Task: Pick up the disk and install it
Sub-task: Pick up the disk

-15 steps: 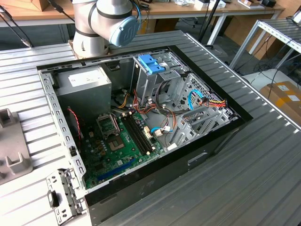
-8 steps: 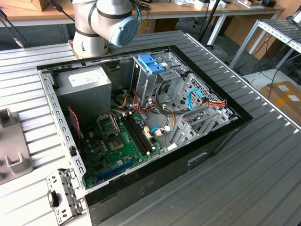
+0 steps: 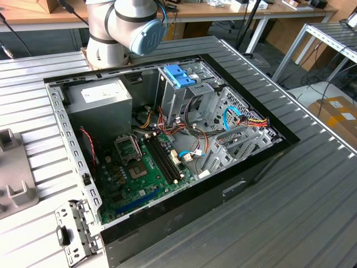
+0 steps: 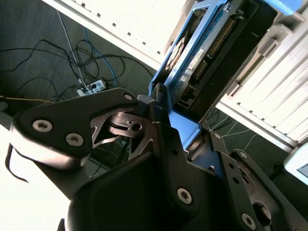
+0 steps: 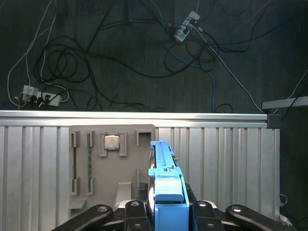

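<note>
My gripper (image 5: 167, 199) is shut on the disk (image 5: 162, 161), a flat drive in a light-blue carrier frame, seen edge-on in the first wrist view between the black fingers (image 5: 140, 193). In the second wrist view the disk (image 4: 204, 50) shows its dark body and connector edge inside the blue frame, with one black finger (image 4: 160, 108) clamped against the frame's end. The disk hangs in the air above a ribbed grey table (image 5: 226, 159), beside a grey parts fixture (image 5: 96, 187). The open computer case (image 3: 78, 184) lies on its side in the exterior view.
Inside the case stand an upright metal drive cage (image 3: 192, 103) topped by a blue bracket (image 3: 179, 75), a power supply (image 3: 100, 103), a motherboard (image 3: 145, 167) and loose cables (image 3: 245, 120). The fixture holds a processor chip (image 5: 111, 142). The arm's base (image 3: 111, 33) stands behind the case.
</note>
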`<control>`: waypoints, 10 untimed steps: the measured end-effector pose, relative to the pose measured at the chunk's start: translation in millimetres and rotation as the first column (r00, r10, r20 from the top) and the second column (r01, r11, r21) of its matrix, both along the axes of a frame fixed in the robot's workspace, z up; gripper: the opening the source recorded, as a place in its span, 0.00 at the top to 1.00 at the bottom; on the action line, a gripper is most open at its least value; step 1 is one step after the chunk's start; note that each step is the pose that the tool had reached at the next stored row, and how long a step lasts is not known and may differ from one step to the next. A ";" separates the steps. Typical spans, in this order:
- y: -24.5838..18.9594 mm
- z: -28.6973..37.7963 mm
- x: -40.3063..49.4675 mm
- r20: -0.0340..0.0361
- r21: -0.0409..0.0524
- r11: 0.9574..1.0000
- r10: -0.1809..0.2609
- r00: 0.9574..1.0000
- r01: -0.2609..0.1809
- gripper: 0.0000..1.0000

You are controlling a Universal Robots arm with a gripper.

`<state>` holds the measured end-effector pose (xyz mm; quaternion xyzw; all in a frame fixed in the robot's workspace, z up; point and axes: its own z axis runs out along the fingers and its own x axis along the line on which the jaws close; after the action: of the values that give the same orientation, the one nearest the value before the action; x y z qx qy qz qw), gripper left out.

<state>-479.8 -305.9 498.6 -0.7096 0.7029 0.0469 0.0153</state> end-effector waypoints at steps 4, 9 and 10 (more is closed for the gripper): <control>0.0 3.2 0.0 0.000 0.000 1.000 0.000 1.000 0.000 0.63; 0.0 6.8 0.0 0.000 0.001 1.000 0.000 1.000 0.000 0.63; 0.0 6.8 0.0 0.000 0.001 1.000 0.000 1.000 0.000 0.63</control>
<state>-479.7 -305.9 505.4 -0.7096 0.7029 0.0471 0.0156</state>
